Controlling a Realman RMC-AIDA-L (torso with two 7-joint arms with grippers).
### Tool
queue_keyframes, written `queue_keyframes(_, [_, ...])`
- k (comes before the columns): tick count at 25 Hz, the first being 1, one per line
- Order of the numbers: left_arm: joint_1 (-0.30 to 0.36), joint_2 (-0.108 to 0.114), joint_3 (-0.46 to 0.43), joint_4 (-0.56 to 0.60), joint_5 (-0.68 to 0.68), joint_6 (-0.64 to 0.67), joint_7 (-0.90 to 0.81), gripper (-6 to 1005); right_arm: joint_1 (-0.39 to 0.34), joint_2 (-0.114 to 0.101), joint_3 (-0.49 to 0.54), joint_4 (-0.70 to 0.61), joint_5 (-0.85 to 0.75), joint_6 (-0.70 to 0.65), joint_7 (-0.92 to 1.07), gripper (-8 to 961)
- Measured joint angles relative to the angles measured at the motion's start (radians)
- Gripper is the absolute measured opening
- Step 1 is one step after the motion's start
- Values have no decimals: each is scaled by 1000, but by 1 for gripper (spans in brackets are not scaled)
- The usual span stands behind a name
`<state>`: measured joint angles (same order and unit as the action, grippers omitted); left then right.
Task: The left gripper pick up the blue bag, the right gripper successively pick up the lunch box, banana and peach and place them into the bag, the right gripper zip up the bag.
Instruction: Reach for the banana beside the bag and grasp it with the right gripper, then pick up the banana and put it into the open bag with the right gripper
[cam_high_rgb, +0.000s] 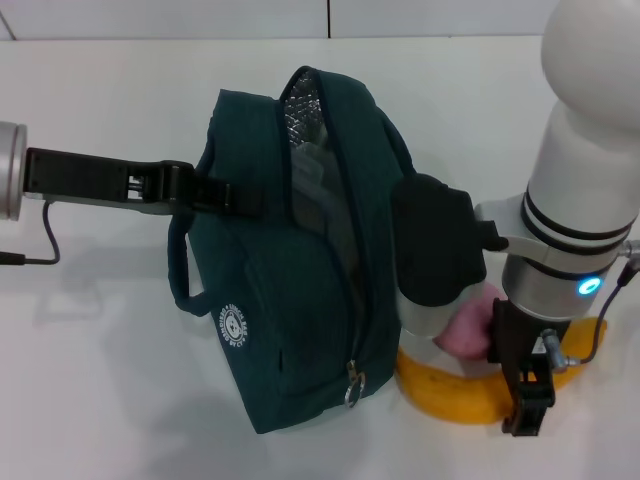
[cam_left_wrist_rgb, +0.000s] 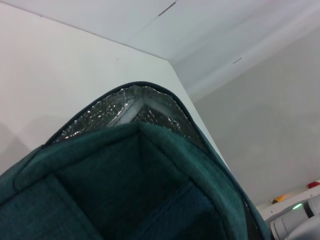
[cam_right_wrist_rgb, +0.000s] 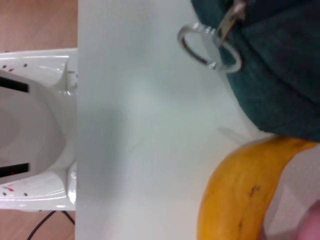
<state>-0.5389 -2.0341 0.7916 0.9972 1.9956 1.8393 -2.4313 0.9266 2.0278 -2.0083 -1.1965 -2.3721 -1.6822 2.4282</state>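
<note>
Gripping the far-left side of one dark teal insulated bag (cam_high_rgb: 290, 290), the left gripper (cam_high_rgb: 185, 188) has its fingers clamped on the fabric. The bag stands unzipped, with its silver lining (cam_left_wrist_rgb: 120, 107) showing. Just right of it lie one banana (cam_high_rgb: 455, 392) and one pink peach (cam_high_rgb: 468, 325). The right gripper (cam_high_rgb: 527, 395) hovers over the banana; its fingers are parted wide.
</note>
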Motion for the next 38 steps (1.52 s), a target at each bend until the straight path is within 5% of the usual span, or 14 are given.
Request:
queue_keyframes(6, [-3,0,0,0,0,0,0,38,5,0,3,-5,-1,-8,2,782])
queue_keyframes(17, [-2,0,0,3,-1,-3,3,38,23,0,58,-17,20,-95,1,427])
queue_keyframes(30, [4,-1,0,-1,-29,-1,23,38,-21,-18,547,-24,-33,-355,-99,438])
queue_keyframes(38, [4,-5,0,-3,-31,-2,25,38,-68,-57,801,5,-69,-379,-172,444])
